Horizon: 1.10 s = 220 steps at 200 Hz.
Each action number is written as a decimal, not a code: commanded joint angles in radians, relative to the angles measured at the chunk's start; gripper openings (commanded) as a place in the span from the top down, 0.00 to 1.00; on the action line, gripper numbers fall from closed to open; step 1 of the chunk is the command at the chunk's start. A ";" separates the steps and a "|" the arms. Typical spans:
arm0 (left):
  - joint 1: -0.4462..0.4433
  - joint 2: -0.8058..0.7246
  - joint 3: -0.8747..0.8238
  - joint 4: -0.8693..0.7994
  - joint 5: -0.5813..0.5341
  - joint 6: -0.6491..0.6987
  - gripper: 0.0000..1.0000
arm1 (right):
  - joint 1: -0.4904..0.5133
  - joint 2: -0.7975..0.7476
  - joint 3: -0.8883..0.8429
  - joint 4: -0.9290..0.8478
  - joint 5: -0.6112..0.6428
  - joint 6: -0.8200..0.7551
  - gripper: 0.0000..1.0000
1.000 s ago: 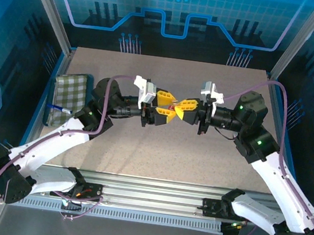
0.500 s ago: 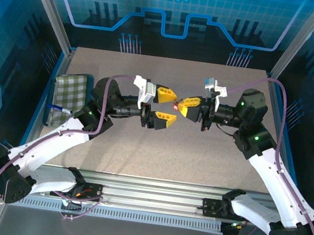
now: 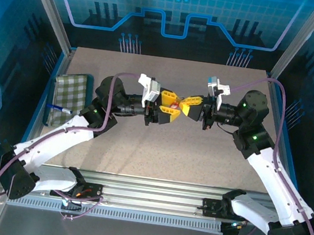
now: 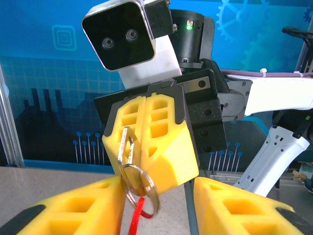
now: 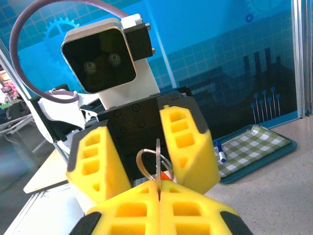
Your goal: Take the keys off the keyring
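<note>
My right gripper (image 3: pixel 188 105) is shut on a grey metal key (image 5: pixel 158 159), which stands edge-on out of its closed yellow fingertips (image 5: pixel 159 185). A silver keyring (image 4: pixel 142 188) hangs from that key (image 4: pixel 126 144), and a red tag (image 4: pixel 138 215) dangles under the ring. My left gripper (image 3: pixel 173 106) faces it, open, with one yellow finger (image 4: pixel 73 205) on each side of the right gripper's tips. The ring lies close against the left-hand finger; I cannot tell whether they touch. Both grippers are held above the middle of the table (image 3: pixel 198 158).
A teal tray with a green checked cloth (image 3: pixel 67 97) sits at the table's left edge, and a blue and white pen (image 3: pixel 59 109) lies on it. Metal frame posts and blue panels enclose the table on three sides.
My left gripper has moved slightly right and narrowed its jaws around the right gripper's tips and the ring. The right gripper has stayed shut on the key and shifted slightly.
</note>
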 commanded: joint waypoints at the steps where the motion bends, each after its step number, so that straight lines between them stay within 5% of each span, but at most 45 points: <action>1: -0.007 -0.007 0.035 0.032 0.026 0.000 0.69 | -0.021 -0.004 -0.013 0.054 -0.024 0.029 1.00; 44: -0.006 -0.011 0.038 0.000 0.030 0.000 0.85 | -0.049 -0.009 -0.039 0.137 -0.032 0.093 1.00; 130: -0.008 -0.015 0.028 -0.010 -0.018 0.005 1.00 | -0.078 -0.028 -0.062 0.171 -0.019 0.105 1.00; 176: -0.031 -0.059 0.070 -0.266 -0.205 0.219 1.00 | -0.034 -0.079 0.015 -0.262 0.136 -0.306 1.00; 220: -0.105 -0.059 0.111 -0.438 -0.390 0.416 1.00 | 0.178 -0.126 0.064 -0.517 0.532 -0.670 1.00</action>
